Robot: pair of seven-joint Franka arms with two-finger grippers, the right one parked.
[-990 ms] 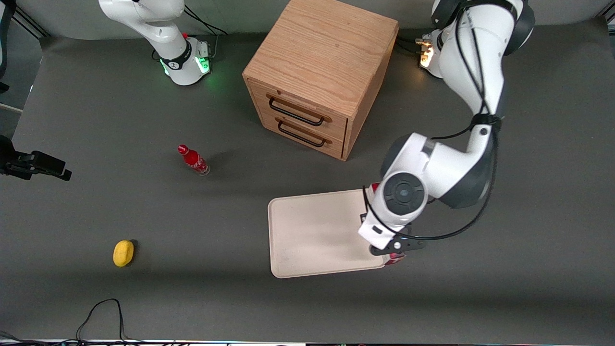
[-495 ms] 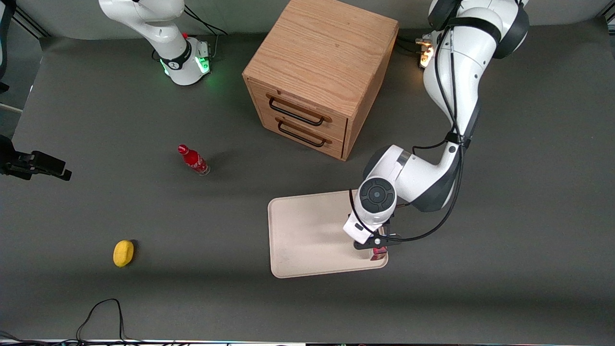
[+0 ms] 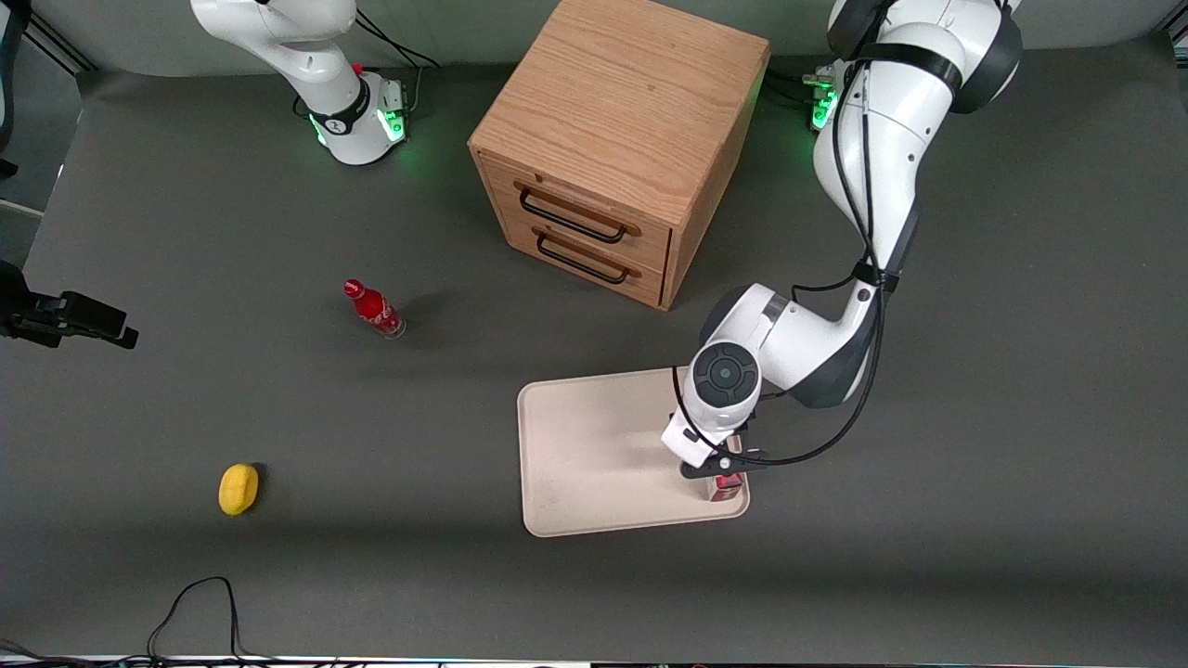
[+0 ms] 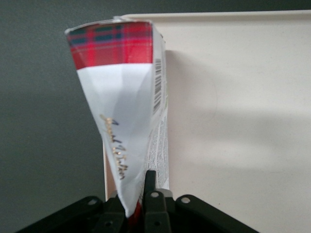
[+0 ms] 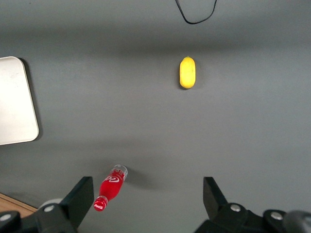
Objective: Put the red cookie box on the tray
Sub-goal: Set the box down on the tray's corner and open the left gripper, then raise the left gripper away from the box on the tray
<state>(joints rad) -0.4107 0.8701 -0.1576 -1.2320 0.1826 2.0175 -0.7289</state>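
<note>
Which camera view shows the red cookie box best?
The left wrist view: the red cookie box fills it, held in the shut gripper at the tray edge, tartan end and barcode visible. The front view shows only a red sliver under the arm. The right wrist view shows none of it.

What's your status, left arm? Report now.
Gripper shut on red cookie box, above tray corner at working arm's end. Box held on edge over tray rim, not released. Nothing in the way.
</note>
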